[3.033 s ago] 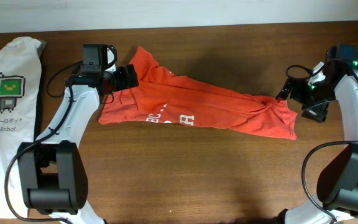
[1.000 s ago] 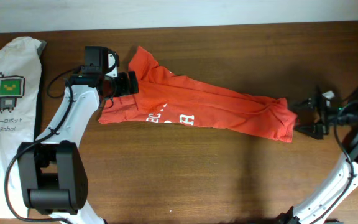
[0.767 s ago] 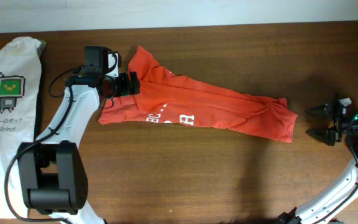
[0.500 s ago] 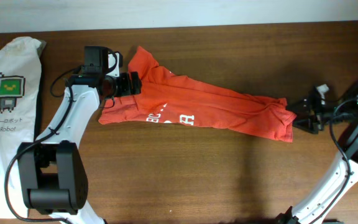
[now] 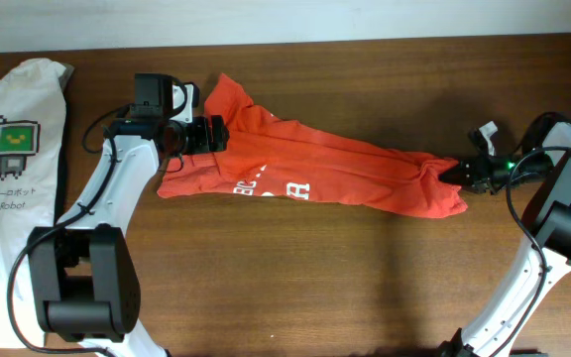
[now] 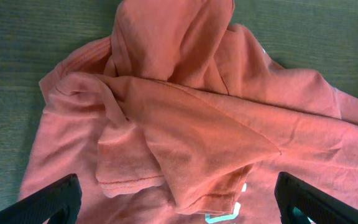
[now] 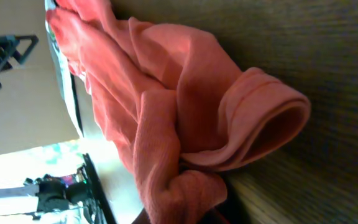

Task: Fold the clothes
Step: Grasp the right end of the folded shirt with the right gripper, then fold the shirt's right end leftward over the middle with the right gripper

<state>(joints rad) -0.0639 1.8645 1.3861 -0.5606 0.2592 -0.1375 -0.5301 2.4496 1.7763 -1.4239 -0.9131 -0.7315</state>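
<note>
At the far left of your desk (image 5: 295, 288), a white shirt (image 5: 13, 149) with a green pixel print lies apart; it is not the one to fold. Next comes your left end effector (image 5: 215, 134). Its jaws are released and spread wide, and it hovers over the upper left part of the shirt (image 5: 315, 169) with no cloth between them.

That red-orange shirt lies across the middle of the desk as a long crumpled band, slanting from upper left to lower right. White lettering (image 5: 244, 186) partly shows near its lower edge. The left wrist view shows a folded-over flap with a hem, and more cloth bunched above it. At the right end, your right end effector (image 5: 457, 172) is clenched on a bunched bit of the shirt's edge, low on the desk.

Expect the cloth to be thin, light and limp. It will sag, crease and drag rather than keep its shape, but it will not break. Pinch hems or corners, through every layer you mean to move. On the left, the hemmed flap looks like the best hold. Spread the shirt flat before folding.
</note>
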